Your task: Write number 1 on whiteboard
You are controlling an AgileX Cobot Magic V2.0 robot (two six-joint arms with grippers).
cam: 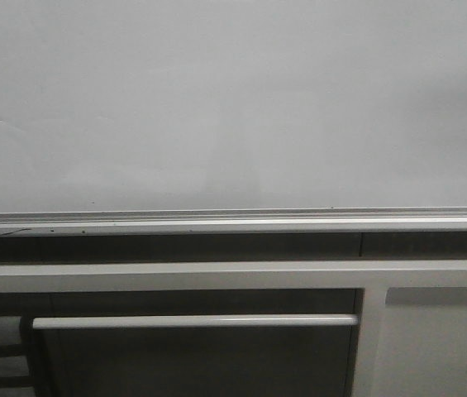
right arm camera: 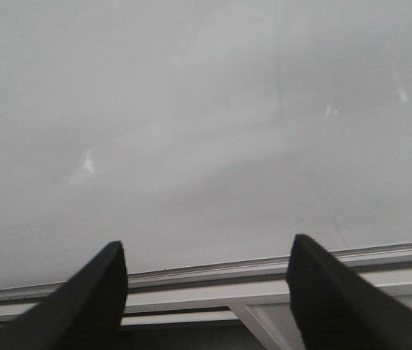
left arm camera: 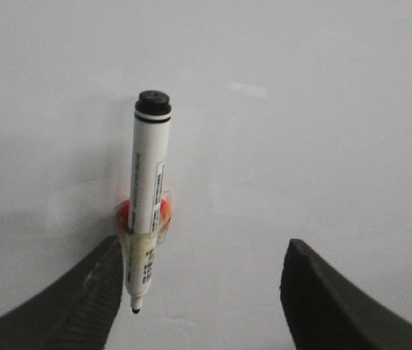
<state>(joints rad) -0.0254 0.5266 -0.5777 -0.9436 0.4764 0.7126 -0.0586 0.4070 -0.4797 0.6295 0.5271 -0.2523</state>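
A: Where's the board?
B: The whiteboard [cam: 233, 99] fills the front view from 9 to 3 o'clock, its rail [cam: 233, 219] just under it and cabinet panels [cam: 431, 339] lower down, toward 5 o'clock. No stroke shows on it.
A: The left gripper [left arm camera: 198, 292]?
B: Jaws spread wide. A marker [left arm camera: 147, 197] hangs in a red holder on the board ahead of them, tip down.
A: And the right gripper [right arm camera: 206, 292]?
B: Spread wide too, nothing between, facing the board above the rail.
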